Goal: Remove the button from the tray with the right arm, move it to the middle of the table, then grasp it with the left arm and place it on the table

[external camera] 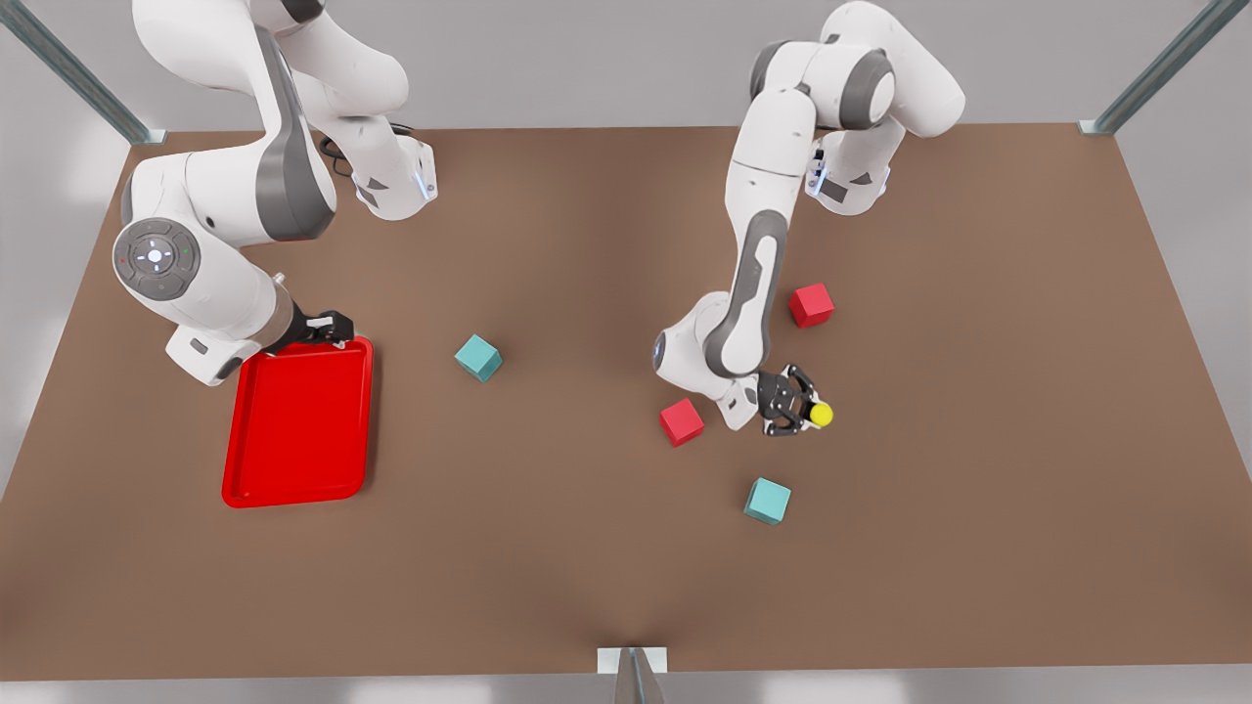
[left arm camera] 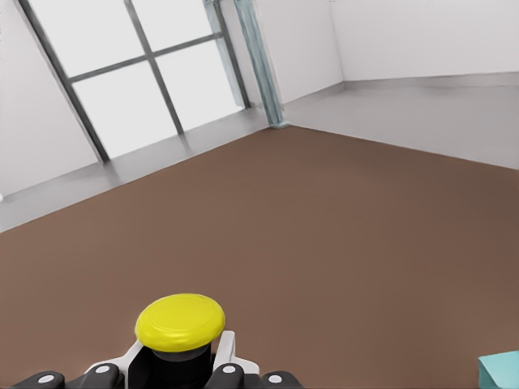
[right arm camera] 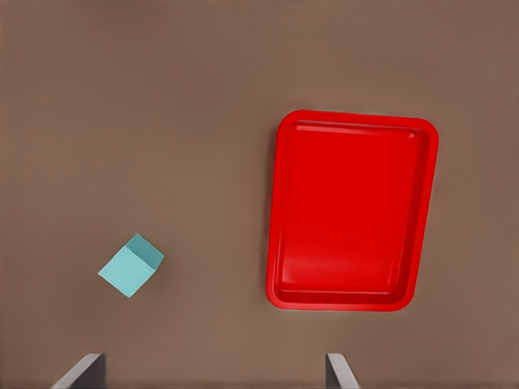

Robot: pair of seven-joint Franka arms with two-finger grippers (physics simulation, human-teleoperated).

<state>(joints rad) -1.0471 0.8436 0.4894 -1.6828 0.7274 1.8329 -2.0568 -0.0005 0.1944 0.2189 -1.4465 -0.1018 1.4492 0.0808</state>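
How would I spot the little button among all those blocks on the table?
Start at the red tray on the front view's left, then look across the brown table to the arm on the right. The left gripper there has its jaws closed on the button. It alone has a round yellow cap; its neighbours are a red cube and a teal cube.

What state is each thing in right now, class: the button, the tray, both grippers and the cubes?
button: held in the left gripper.
tray: flat on the table, empty.
left gripper: shut on the button.
right gripper: open, at the tray's far rim.
teal cube: resting on the table.
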